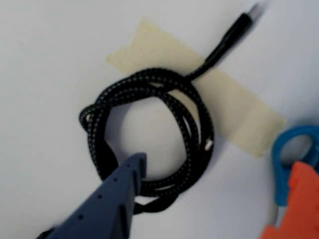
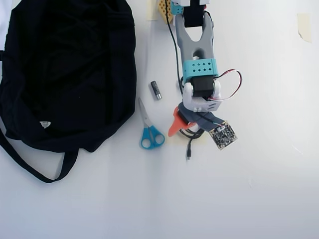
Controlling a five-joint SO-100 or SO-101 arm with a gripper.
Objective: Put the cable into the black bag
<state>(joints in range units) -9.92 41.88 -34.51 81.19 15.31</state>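
Cable: a thin black braided cord (image 1: 192, 124) wound in a loose coil, lying at the centre of the wrist view on the white table (image 1: 50, 59); its free end with a small plug runs off to the upper right of that frame. In the overhead view only a bit of the coil and the plug end (image 2: 189, 149) show, just below the arm, right of centre.

Tape: a pale strip of masking tape (image 1: 239, 114) lies flat under the upper right part of the coil.

Claw: the gripper (image 1: 214, 184) is spread wide over the coil; the blue-grey finger (image 1: 112, 199) rises from the lower left of the wrist view with its tip inside the loop, and the orange finger (image 1: 294, 204) stands at the lower right, outside the coil. Nothing is grasped.

Bag: the black bag (image 2: 70, 69) fills the upper left of the overhead view, floppy, with its strap looping toward the lower left and a small white label near its lower edge; it lies well apart from the cable.

Scissors: a blue-handled pair (image 2: 149, 130) lies between bag and arm, its handle just beside the orange finger.

Small cylinder: a dark, short cylinder (image 2: 156, 90) sits above the scissors.

Arm: the grey arm (image 2: 195, 47) enters from the top edge.
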